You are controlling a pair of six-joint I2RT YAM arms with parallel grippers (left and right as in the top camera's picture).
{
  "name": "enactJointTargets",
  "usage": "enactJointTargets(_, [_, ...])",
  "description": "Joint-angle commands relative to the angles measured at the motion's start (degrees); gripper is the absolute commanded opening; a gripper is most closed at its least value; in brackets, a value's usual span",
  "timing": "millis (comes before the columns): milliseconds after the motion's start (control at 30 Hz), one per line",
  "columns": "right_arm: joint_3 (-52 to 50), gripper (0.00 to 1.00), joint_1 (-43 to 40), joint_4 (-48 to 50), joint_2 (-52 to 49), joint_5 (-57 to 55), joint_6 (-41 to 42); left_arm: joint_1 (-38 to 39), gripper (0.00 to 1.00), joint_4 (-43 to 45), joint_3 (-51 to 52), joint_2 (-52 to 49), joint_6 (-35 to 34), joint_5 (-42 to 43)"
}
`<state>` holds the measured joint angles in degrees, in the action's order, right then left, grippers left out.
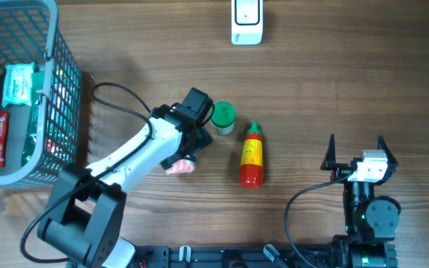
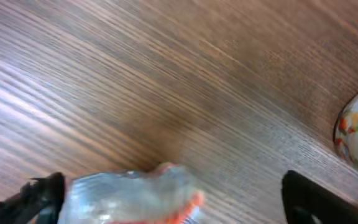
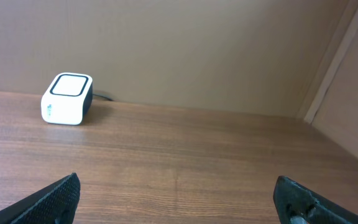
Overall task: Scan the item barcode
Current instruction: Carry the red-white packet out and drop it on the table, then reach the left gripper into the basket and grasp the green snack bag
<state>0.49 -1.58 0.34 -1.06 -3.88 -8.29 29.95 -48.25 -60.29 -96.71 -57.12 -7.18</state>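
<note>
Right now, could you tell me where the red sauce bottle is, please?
In the overhead view, the red sauce bottle lies mid-table, just right of the green-lidded jar, nearer the robot than the white scanner.

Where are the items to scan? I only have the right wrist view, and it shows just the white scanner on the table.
Observer: A red sauce bottle with a green cap lies on the table, left of the right claw.
Operator: Anything else there?
Observer: A green-lidded jar stands beside the bottle's cap, on its left.
Operator: What's further left?
Observer: The left claw is open, straddling a clear packet with pink contents.
</note>
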Motion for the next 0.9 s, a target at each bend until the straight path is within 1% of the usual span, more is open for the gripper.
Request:
enactJointTargets(0, [-0.1,1.0,0.1,0.2,0.3,0.7,-0.7,-1.1,1.0,-6.1,-8.2,5.7,1.4,-9.5])
enactJointTargets(100, [-0.1,1.0,0.1,0.2,0.3,0.7,-0.7,-2.8,1.0,-12.9,-18.1,10.4,1.5,-16.7])
enactJointTargets(133, [-0.1,1.0,0.1,0.2,0.3,0.7,-0.7,-3.5,1.0,-13.9,-21.7,11.9,2.9,-17.9])
enactJointTargets(233, [-0.1,0.99,0.1,0.2,0.3,0.7,-0.7,-5.8,1.0,-13.3,-31.0,15.4,10.3,-18.3])
enactJointTargets(267, [-0.1,1.0,0.1,0.2,0.3,0.7,-0.7,-6.8,1.0,-13.1,-33.5,16.4,11.6,-19.1])
enactJointTargets(333, [-0.1,1.0,0.1,0.2,0.3,0.7,-0.7,-9.4,1.0,-12.7,-37.4,18.1,11.9,-20.3])
enactJointTargets(400, [-0.1,1.0,0.1,0.2,0.3,0.7,-0.7,-12.8,1.0,-11.8,-39.2,19.6,11.9,-20.4])
enactJointTargets(500, [-0.1,1.0,0.1,0.2,0.3,0.7,-0.7,-19.4,1.0,-10.7,-39.3,20.9,11.9,-20.6])
enactJointTargets(633, [-0.1,1.0,0.1,0.2,0.3,0.7,-0.7,-31.4,1.0,-11.3,-39.3,19.9,11.8,-20.5])
enactJointTargets(667, [-0.1,1.0,0.1,0.2,0.3,0.7,-0.7,-35.5,1.0,-12.0,-39.3,18.9,11.6,-19.9])
enactJointTargets(767, [-0.1,1.0,0.1,0.2,0.3,0.7,-0.7,-44.6,1.0,-13.4,-39.3,16.3,11.3,-14.7])
enactJointTargets(833, [-0.1,1.0,0.1,0.2,0.3,0.7,-0.7,-51.4,1.0,-15.4,-39.2,13.3,8.5,-8.2])
enactJointTargets(867, [-0.1,1.0,0.1,0.2,0.3,0.7,-0.7,-53.6,1.0,-16.1,-39.2,12.0,7.2,-6.1])
